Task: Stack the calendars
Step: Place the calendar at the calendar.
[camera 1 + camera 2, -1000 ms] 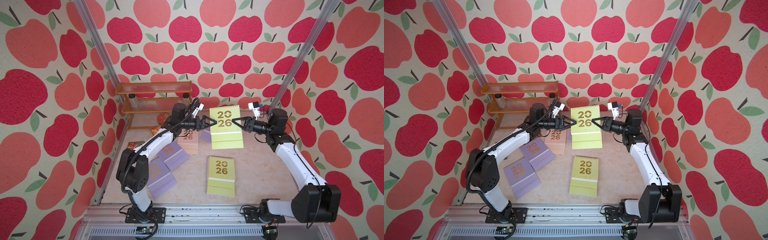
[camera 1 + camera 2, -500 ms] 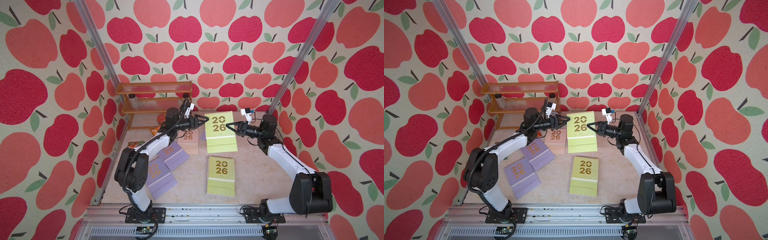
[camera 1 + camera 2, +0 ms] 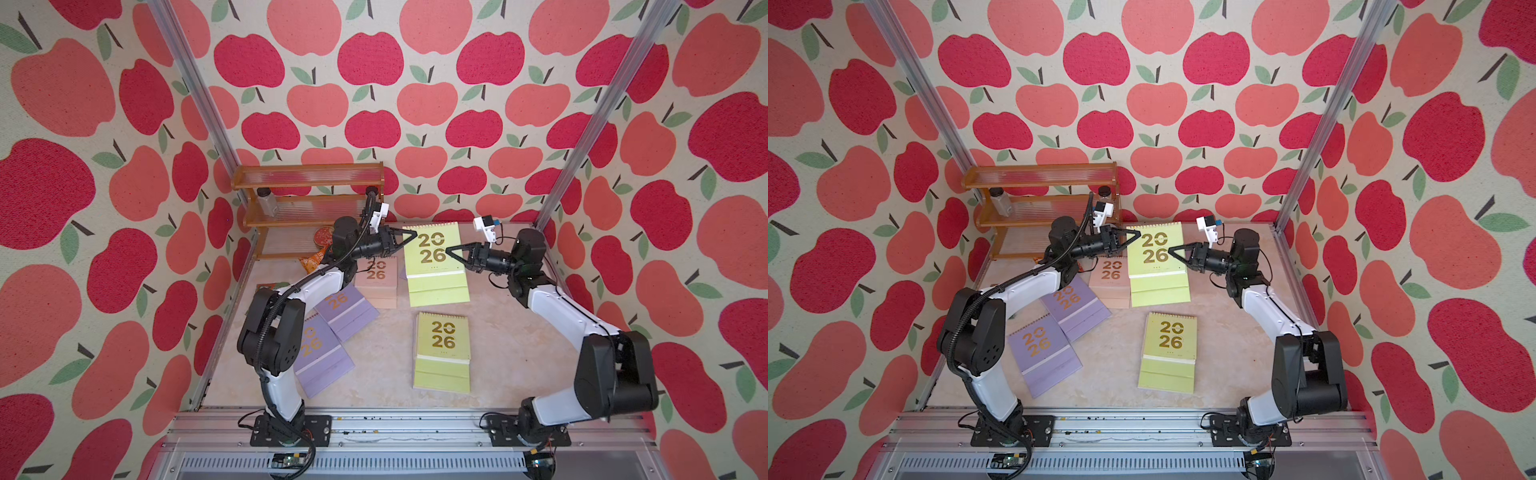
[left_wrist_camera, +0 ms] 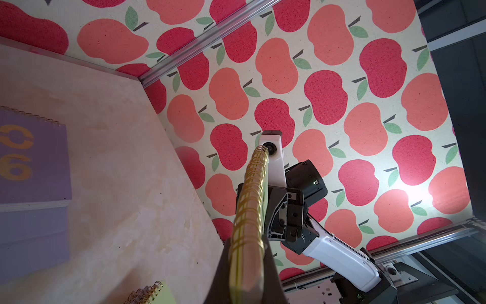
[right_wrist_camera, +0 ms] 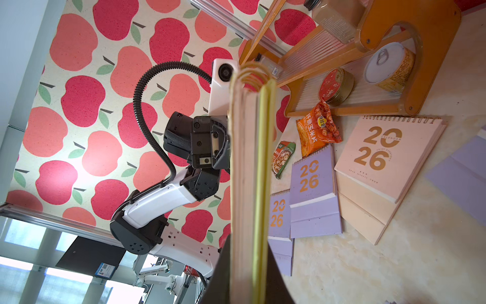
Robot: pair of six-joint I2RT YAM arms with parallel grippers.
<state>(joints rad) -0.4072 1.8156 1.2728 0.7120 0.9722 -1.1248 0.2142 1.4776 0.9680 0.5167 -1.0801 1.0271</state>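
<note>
Inside apple-patterned walls, a pale marbled worktop (image 3: 511,332) carries several flat spiral-bound calendars, and a wooden shelf (image 3: 309,183) stands at the far left. Two white-and-black arms meet at the far middle and hold one yellow-green calendar (image 3: 434,270) above the worktop. It is face up, its spiral edge toward the far wall and its long axis running near to far, so the gold 2026 reads upright from the near side. The left pincer (image 3: 413,235) is clamped on its far-left corner at the spiral, and the right pincer (image 3: 451,250) is clamped on its right edge. Nearer lies a second yellow-green calendar (image 3: 443,349), heading the same way. Left of the held one lie a pale pink calendar (image 3: 380,286), a lilac calendar (image 3: 347,309) and, nearer, another lilac calendar (image 3: 326,365), both lilac ones angled. Snack packets (image 5: 318,129) lie by the shelf. A second ago the left pincer stood wide open beside that corner, and the held calendar hung slightly further right.
</note>
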